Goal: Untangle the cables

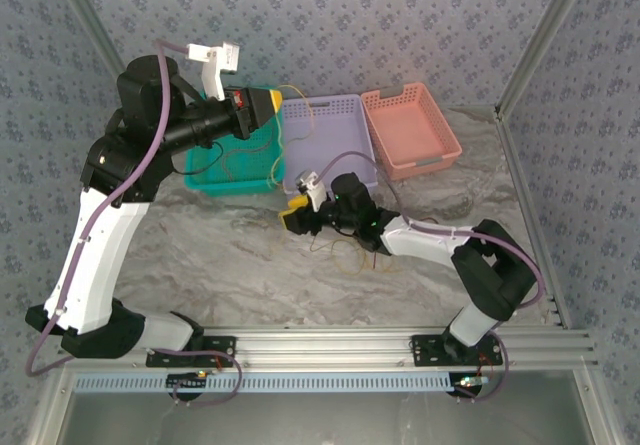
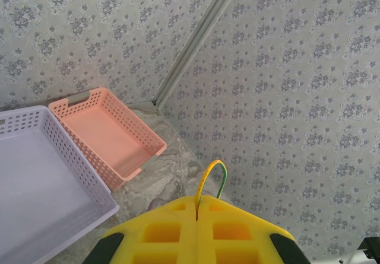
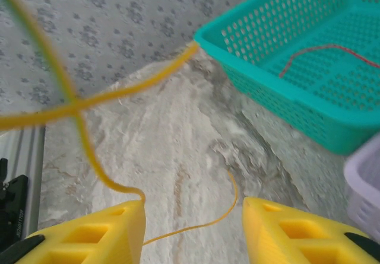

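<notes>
While over basket-rim (image 1: 215, 187), L hand (image 1: 268, 106) w/ cable (image 2: 215, 162).

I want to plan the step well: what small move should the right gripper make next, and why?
Probably close the right gripper: its jaws stand open low over the table with a thin yellow cable between them, while the left gripper is shut on a yellow-green cable.

3 baskets (image 1: 320, 102) stand abreast behind the cables (image 1: 349, 259) on the table (image 1: 230, 255).
</notes>
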Robot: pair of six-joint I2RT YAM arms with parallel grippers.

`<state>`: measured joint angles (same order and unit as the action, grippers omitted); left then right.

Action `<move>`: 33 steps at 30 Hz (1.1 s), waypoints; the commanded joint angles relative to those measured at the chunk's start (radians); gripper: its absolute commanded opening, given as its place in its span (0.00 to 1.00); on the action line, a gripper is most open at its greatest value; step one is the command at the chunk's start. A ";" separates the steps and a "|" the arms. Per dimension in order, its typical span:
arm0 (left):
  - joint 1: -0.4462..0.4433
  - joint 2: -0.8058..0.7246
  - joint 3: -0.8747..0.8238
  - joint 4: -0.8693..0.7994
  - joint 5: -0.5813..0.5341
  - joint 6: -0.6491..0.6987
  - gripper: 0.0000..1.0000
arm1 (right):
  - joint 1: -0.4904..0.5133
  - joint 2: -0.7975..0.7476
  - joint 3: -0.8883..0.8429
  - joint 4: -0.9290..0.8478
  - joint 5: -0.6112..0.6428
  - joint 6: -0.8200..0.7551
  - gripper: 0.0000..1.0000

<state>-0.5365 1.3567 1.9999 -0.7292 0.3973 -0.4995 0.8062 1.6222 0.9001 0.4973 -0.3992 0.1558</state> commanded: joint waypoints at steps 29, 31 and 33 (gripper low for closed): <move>0.005 -0.010 -0.005 0.036 0.005 -0.010 0.00 | -0.033 -0.320 -0.269 0.156 0.113 -0.041 0.54; 0.005 -0.010 -0.001 0.034 0.007 -0.011 0.00 | -0.051 -0.322 -0.283 0.170 0.107 -0.034 0.54; 0.006 -0.007 0.003 0.031 0.014 -0.015 0.00 | -0.068 -0.320 -0.296 0.185 0.112 -0.029 0.54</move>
<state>-0.5365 1.3567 1.9739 -0.7212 0.3969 -0.5003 0.7544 1.3216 0.6220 0.6342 -0.2970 0.1154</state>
